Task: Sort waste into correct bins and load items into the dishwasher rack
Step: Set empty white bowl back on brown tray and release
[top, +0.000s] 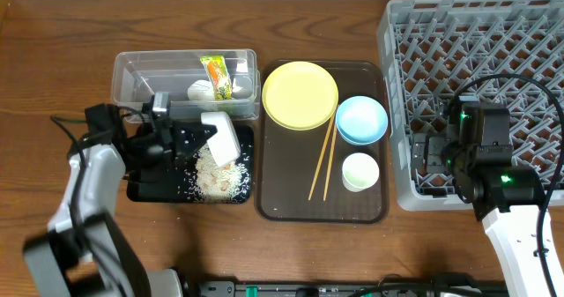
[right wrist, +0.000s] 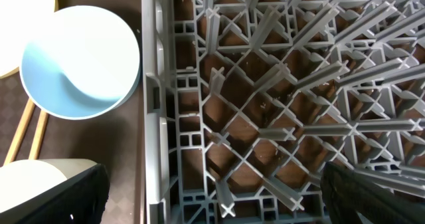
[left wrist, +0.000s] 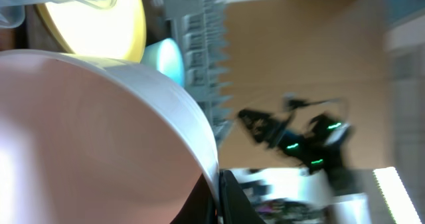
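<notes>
The left pincer (top: pixel 196 141) is clamped on the rim of the white bowl (top: pixel 220 137), which is tipped on its side; right under it the rice scraps (top: pixel 220 178) lie on the black tray (top: pixel 154 191); just beyond it the clear tub (top: pixel 141 72) holds the wrapper (top: pixel 214 70) and tissue (top: pixel 202 91); the right pincer (right wrist: pixel 216 184) hangs wide open, gripping nothing, over the rack (right wrist: pixel 265 84) edge; the blue bowl (right wrist: pixel 80 61) sits to its left.
</notes>
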{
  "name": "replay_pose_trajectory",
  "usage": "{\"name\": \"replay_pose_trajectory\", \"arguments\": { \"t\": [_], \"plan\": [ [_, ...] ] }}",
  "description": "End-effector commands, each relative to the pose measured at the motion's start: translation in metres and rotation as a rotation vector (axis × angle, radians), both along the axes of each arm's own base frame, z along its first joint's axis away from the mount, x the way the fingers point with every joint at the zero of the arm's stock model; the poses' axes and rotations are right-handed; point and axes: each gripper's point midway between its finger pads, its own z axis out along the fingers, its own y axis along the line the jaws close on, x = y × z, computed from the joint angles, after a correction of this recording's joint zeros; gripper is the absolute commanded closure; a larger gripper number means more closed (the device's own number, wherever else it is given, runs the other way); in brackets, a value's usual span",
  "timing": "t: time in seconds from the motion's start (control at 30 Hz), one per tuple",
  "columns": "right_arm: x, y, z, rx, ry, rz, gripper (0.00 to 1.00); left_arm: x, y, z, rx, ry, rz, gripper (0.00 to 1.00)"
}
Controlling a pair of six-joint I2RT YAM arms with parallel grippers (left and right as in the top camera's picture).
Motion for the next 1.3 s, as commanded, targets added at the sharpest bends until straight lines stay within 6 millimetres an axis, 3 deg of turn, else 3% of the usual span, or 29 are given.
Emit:
{"name": "replay_pose_trajectory", "arguments": {
  "t": [0.0,0.17,0.3,0.53,0.7,0.8,0.9,1.03,1.2,1.27],
  "plan": [
    [0.003,0.004,0.010,-0.001,-0.026,0.024,0.01,0.002,-0.009,-0.004,0.330,-0.036,0.012,0.94],
    [0.004,0.004,0.010,-0.001,-0.027,0.024,0.01,0.001,-0.039,-0.014,0.698,-0.133,-0.011,0.94],
    [0.003,0.004,0.010,-0.001,-0.026,0.024,0.01,-0.005,-0.075,-0.031,0.851,-0.195,-0.090,0.94],
    [0.003,0.004,0.010,-0.001,-0.026,0.024,0.01,-0.023,-0.138,-0.074,0.999,-0.274,-0.282,0.93],
    [0.003,0.004,0.010,-0.001,-0.026,0.024,0.01,-0.027,-0.161,-0.111,1.084,-0.287,-0.355,0.93],
    [0.003,0.004,0.010,-0.001,-0.026,0.024,0.01,-0.027,-0.171,-0.119,1.079,-0.304,-0.374,0.93],
    [0.003,0.004,0.010,-0.002,-0.026,0.024,0.01,-0.025,-0.178,-0.114,1.064,-0.333,-0.369,0.69],
    [0.003,0.004,0.010,-0.002,-0.026,0.024,0.01,-0.024,-0.188,-0.090,1.008,-0.365,-0.370,0.53],
    [0.003,0.004,0.010,-0.001,-0.026,0.024,0.01,-0.015,-0.206,-0.035,0.904,-0.469,-0.333,0.52],
    [0.003,0.004,0.010,-0.001,-0.026,0.024,0.01,-0.017,-0.214,-0.024,0.859,-0.499,-0.338,0.51]
  ]
}}
